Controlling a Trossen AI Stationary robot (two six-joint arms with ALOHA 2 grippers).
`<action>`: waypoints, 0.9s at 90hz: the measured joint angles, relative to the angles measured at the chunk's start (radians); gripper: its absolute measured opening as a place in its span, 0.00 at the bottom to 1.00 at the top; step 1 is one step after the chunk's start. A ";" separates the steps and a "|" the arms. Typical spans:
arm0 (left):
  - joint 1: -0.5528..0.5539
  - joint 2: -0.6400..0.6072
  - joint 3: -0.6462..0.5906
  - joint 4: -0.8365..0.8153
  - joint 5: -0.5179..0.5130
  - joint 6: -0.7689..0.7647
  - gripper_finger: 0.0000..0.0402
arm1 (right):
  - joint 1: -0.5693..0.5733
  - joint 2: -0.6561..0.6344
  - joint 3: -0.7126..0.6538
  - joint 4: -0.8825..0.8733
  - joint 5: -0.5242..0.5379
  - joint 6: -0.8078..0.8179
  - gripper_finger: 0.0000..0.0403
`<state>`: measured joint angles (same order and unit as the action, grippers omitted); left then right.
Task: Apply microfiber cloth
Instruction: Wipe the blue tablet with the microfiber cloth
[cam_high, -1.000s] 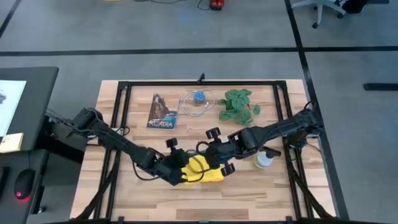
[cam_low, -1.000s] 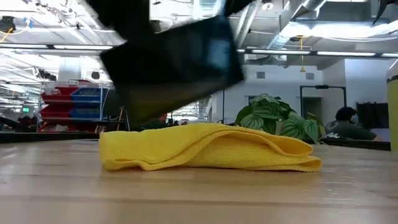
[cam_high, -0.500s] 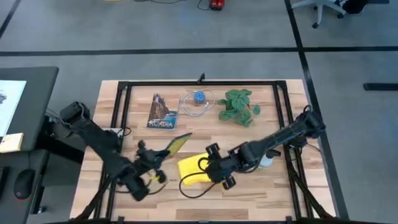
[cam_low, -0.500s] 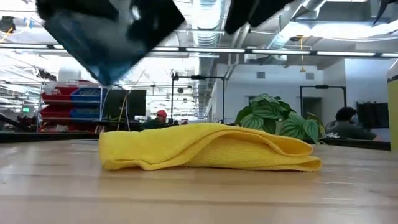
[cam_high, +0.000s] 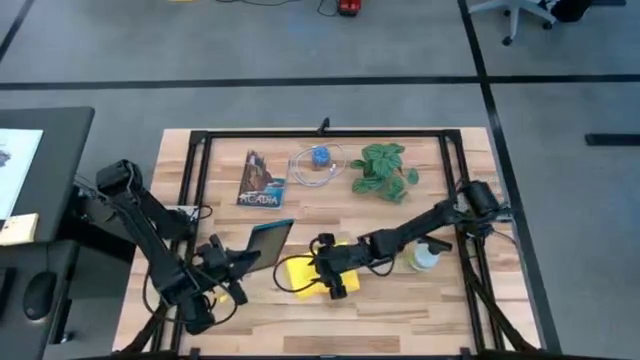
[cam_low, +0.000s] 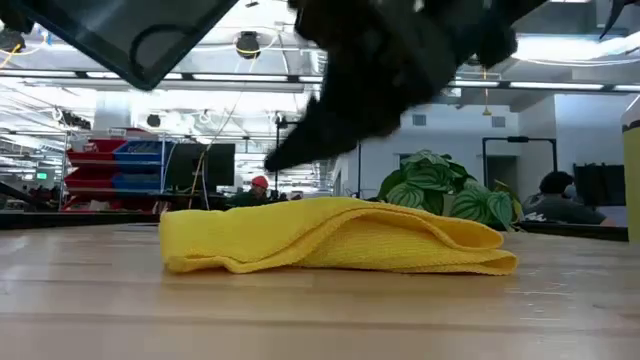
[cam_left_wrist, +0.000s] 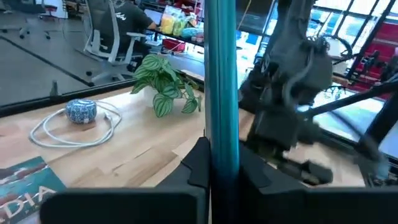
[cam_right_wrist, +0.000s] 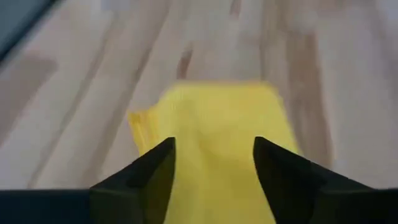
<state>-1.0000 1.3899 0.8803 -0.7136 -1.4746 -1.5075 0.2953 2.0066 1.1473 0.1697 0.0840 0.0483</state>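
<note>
Cloth first: the bright yellow folded microfiber cloth (cam_high: 312, 271) lies flat on the pale wooden table (cam_high: 400, 310), on the near side of the leafy green potted plant (cam_high: 384, 168) and well apart from it, with its longer side running across the table in the low view. The right gripper (cam_high: 330, 272) is the nearer one — it hangs directly over the cloth, and its wrist view looks down between two spread dark fingers (cam_right_wrist: 144, 175) with the yellow fabric filling the gap ahead, so the cloth lies straight below and in front of that hand. Whether the fingertips already touch the fabric cannot be told; the low view shows the dark gripper body just above the folds. The left gripper (cam_high: 232, 264) stands off to the cloth's left side, pinching the dark rectangular tablet with a teal back (cam_high: 268, 241) by its lower edge and holding it tilted up off the table. By my reading, the coming move turns on a short drop of the right hand onto the cloth — then a carry leftward toward the tablet's face.
</note>
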 joint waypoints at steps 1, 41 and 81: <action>0.000 0.000 -0.001 0.001 0.000 -0.002 0.02 | -0.001 0.007 0.000 0.000 -0.002 0.000 0.57; 0.000 0.000 -0.002 0.007 0.005 -0.092 0.02 | 0.051 0.119 0.005 0.021 0.051 0.073 0.20; 0.007 0.054 -0.002 0.089 0.039 -0.110 0.03 | 0.250 -0.164 -0.003 0.217 0.661 -0.118 0.01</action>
<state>-0.9931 1.4434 0.8787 -0.6248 -1.4361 -1.6173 0.5451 1.8429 1.1445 0.3862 0.7450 -0.0693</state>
